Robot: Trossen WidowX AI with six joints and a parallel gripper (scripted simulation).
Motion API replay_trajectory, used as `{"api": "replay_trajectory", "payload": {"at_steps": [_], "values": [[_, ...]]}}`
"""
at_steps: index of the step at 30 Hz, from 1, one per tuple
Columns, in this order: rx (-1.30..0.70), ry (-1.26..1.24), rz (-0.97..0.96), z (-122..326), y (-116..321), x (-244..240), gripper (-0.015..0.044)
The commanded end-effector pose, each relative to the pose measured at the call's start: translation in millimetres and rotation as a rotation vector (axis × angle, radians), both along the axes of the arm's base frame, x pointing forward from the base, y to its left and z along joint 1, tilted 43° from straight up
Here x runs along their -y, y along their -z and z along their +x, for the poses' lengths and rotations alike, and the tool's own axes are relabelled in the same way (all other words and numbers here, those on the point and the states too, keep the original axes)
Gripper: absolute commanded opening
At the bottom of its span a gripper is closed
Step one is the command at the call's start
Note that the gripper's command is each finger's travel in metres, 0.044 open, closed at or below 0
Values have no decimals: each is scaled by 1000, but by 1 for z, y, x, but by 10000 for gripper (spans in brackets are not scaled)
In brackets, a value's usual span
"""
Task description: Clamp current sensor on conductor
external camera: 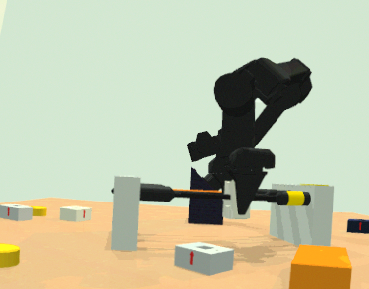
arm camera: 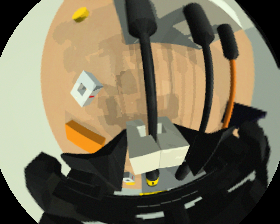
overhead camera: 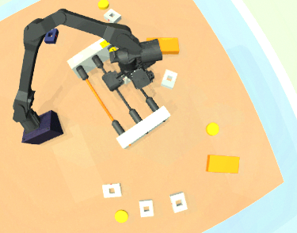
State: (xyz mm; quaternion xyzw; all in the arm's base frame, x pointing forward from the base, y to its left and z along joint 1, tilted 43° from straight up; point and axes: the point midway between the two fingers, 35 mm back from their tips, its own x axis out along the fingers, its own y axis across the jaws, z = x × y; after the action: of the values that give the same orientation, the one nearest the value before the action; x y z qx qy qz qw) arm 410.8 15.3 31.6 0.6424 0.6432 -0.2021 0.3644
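Note:
The pale split-core sensor sits round a black conductor, the one beside the yellow-marked boot. Its two halves meet along a seam on the side near the wrist camera and stand a little apart on the far side, with the conductor between them. My gripper has one finger against each outer side of the sensor and is part-way closed on it. In the exterior view a finger hides most of the sensor. Its arrow and the LOAD lettering cannot be made out.
A white end block and a grey block carry the conductors; the orange conductor lies nearest the arm base. White square rings, orange blocks and yellow discs lie around.

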Motion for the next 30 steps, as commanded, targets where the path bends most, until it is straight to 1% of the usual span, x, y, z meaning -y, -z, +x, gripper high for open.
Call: {"api": "replay_trajectory", "payload": {"at_steps": [1,13,20,21,25,27,30], "values": [[0,-1,0,0,0,0,275],[0,-1,0,0,0,0,195],[79,77,22,1,-1,3,11],[100,96,29,1,-2,3,0],[150,140,48,0,-5,5,0],[116,107,31,0,-2,4,0],[116,107,31,0,-2,4,0]]}}
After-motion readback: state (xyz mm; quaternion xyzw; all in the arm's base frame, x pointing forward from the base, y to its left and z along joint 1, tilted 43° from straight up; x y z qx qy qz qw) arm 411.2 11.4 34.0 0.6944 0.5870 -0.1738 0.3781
